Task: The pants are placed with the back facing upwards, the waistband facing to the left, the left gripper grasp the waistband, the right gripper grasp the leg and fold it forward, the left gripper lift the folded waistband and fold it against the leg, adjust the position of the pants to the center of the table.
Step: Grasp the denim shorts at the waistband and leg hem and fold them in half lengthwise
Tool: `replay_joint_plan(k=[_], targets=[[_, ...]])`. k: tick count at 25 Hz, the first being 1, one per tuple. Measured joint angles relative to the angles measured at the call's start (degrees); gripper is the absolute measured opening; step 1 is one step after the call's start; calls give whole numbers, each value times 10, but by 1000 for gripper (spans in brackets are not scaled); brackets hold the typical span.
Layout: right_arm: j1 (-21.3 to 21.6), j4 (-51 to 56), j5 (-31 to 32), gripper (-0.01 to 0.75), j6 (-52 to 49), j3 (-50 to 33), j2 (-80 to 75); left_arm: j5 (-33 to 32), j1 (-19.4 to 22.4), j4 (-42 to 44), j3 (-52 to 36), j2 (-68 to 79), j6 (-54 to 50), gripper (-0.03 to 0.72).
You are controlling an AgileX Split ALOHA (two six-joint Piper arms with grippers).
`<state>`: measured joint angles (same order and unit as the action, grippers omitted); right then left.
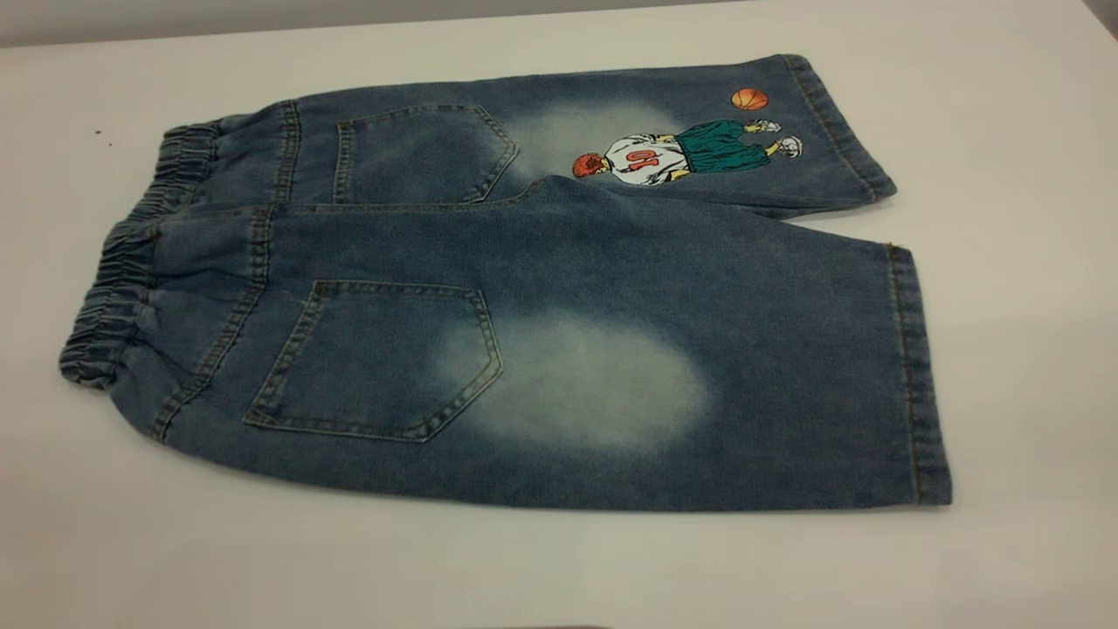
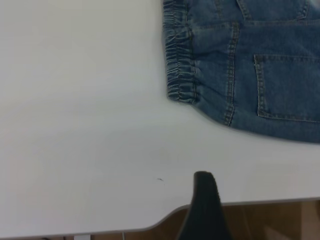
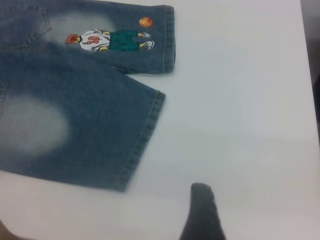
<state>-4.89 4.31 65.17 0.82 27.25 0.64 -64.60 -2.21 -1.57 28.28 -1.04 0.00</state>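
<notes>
Exterior view: one pants (image 1: 524, 288) flat on table (image 1: 1004, 175), two back pockets, two legs; claw states cannot tell.

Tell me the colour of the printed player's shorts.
Green shorts, clearest in the exterior view.

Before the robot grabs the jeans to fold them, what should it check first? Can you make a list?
1. Pants lie flat, back pockets up: ok.
2. Waistband points to the left side: ok.
3. Plain leg lies open and uncovered, ready to grab: ok.
4. Left fingers well away from the waistband, not touching it: ok.
5. Right fingers well away from the leg's hem, off the cloth: ok.
6. Fingers open wide enough to pinch the cloth: cannot tell, only one dark tip shows for each arm.
</notes>
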Motion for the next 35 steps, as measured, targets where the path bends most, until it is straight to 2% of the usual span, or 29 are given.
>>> replay_joint_plan(k=[10,16,19,24,26,35], targets=[[0,20,-1,382,-1,0,0,0,0,-1,0,0,-10,501],[0,22,-33,430,-22,12,-8,20,-4,-1,14,88,-43,501],[0,30,-62,483,-32,19,-38,74,-4,-11,25,182,-59,501],[0,42,-99,552,-35,22,-132,214,-4,-57,25,365,-67,501],[0,44,-109,561,-35,24,-176,260,-4,-68,27,439,-66,501],[0,96,-138,564,-8,28,-275,380,-4,-68,86,788,-44,501]])
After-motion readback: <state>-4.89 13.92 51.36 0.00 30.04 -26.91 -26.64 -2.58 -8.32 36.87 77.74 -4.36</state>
